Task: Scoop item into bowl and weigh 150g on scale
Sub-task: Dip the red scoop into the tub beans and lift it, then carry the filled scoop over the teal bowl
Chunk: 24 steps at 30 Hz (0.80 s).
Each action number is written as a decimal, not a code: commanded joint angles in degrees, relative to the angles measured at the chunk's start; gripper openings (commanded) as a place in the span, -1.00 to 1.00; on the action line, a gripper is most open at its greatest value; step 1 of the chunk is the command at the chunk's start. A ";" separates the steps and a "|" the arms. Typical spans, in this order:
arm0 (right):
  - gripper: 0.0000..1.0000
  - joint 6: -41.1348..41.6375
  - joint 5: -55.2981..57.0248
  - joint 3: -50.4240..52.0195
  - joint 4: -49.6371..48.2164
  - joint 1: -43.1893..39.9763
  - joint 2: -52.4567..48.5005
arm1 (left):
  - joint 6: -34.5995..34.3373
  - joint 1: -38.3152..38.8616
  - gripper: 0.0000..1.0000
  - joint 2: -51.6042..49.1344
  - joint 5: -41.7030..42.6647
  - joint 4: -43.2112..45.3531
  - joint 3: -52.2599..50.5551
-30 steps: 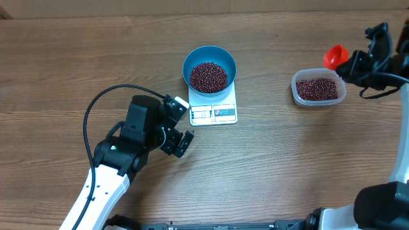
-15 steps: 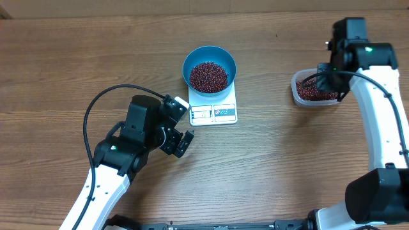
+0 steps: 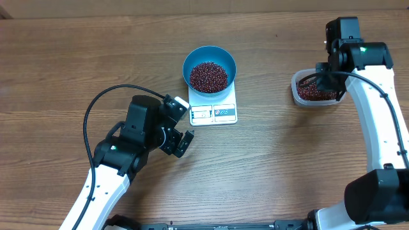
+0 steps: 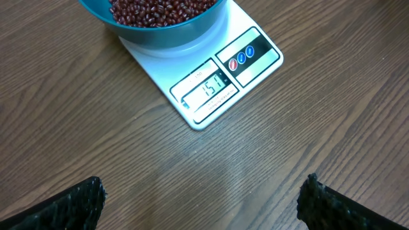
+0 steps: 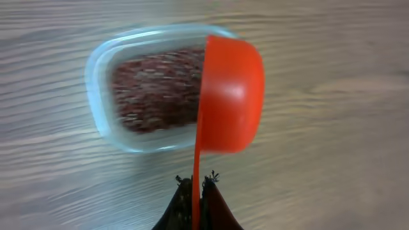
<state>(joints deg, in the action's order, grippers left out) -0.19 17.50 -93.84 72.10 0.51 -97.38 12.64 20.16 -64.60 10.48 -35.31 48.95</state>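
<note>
Since our scale, top centre, reads about target under the bowl, little remains: left claw apart, right claw clamping the scoop.

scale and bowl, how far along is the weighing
Done: the beans sit in the blue bowl on the scale, whose display looks like 151. In hand: the right gripper is shut on the orange scoop over the clear tub. Still to do: probably setting the scoop down; the left gripper is open and empty.

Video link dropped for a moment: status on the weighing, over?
Left gripper open, empty, facing scale. Right gripper shut on red scoop, over tub. Bowl of beans on scale. Nothing blocking.
</note>
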 commanded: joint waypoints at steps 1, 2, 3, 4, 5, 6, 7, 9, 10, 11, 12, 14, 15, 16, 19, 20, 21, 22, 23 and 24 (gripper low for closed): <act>-0.93 -2.78 -13.88 -4.85 -0.81 0.52 -0.13 | 1.31 0.11 0.99 -0.28 0.50 -0.04 -0.46; -0.93 -3.13 -18.43 -6.19 -1.31 0.94 -0.13 | 1.31 0.11 0.99 -0.28 0.50 -0.02 -0.46; -0.93 -3.13 -22.03 -7.26 -1.99 1.49 -0.13 | 1.31 0.11 0.99 -0.28 0.50 -0.02 -0.46; -0.93 -3.52 -25.94 -8.13 -3.28 2.43 -0.13 | 1.31 0.11 0.99 -0.28 0.50 -0.02 -0.46; -0.93 -4.59 -29.14 -8.57 -4.59 3.41 -0.13 | 1.31 0.11 0.99 -0.28 0.50 -0.02 -0.46; -0.93 -5.38 -31.61 -8.68 -6.16 4.61 -0.13 | 1.31 0.11 0.99 -0.28 0.50 -0.02 -0.46; -0.93 -5.73 -33.22 -8.66 -7.74 5.92 -0.15 | 1.31 0.11 0.99 -0.28 0.50 -0.02 -0.46; -0.93 -5.66 -34.34 -8.61 -11.02 9.31 -0.68 | 1.31 0.11 0.99 -0.28 0.50 -0.02 -0.46; -0.93 -5.68 -34.12 -8.59 -12.15 10.86 -1.03 | 1.31 0.11 0.99 -0.28 0.50 -0.02 -0.46; -0.93 -5.66 -33.90 -8.59 -13.18 12.37 -1.55 | 1.31 0.11 0.99 -0.28 0.50 -0.04 -0.46; -0.93 -5.66 -33.59 -8.59 -14.21 13.94 -2.16 | 1.31 0.11 1.00 -0.28 0.50 -0.02 -0.46; -0.93 -5.55 -32.24 -8.59 -15.50 16.24 -3.76 | 1.31 0.11 0.99 -0.28 0.50 -0.02 -0.46; -0.93 -5.11 -31.34 -8.59 -15.93 17.20 -4.72 | 1.31 0.11 0.99 -0.28 0.50 -0.02 -0.46; -0.93 -4.28 -30.58 -8.59 -16.37 18.23 -6.03 | 1.31 0.11 0.99 -0.28 0.50 -0.02 -0.46; -0.92 -4.35 -30.56 -8.55 -17.81 20.13 -9.05 | 1.31 0.11 0.99 -0.28 0.50 -0.02 -0.46; -0.93 -4.37 -30.29 -8.55 -18.34 20.83 -10.10 | 1.31 0.11 0.99 -0.28 0.50 -0.04 -0.46; -0.93 -4.37 -29.53 -8.55 -18.69 21.40 -10.97 | 1.31 0.11 0.99 -0.28 0.50 -0.04 -0.46; -0.93 -4.37 -28.20 -8.55 -18.88 22.05 -11.93 | 1.31 0.11 0.99 -0.28 0.50 -0.02 -0.46; -0.93 -4.35 -27.02 -8.55 -18.88 22.60 -12.72 | 1.31 0.11 0.99 -0.28 0.50 -0.02 -0.46; -0.93 -4.37 -26.05 -8.55 -18.86 23.21 -13.53 | 1.31 0.11 0.99 -0.28 0.50 -0.02 -0.46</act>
<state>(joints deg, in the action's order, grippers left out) -4.67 -11.60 -101.25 53.58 22.15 -109.58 12.64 20.16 -64.60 10.48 -35.31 48.95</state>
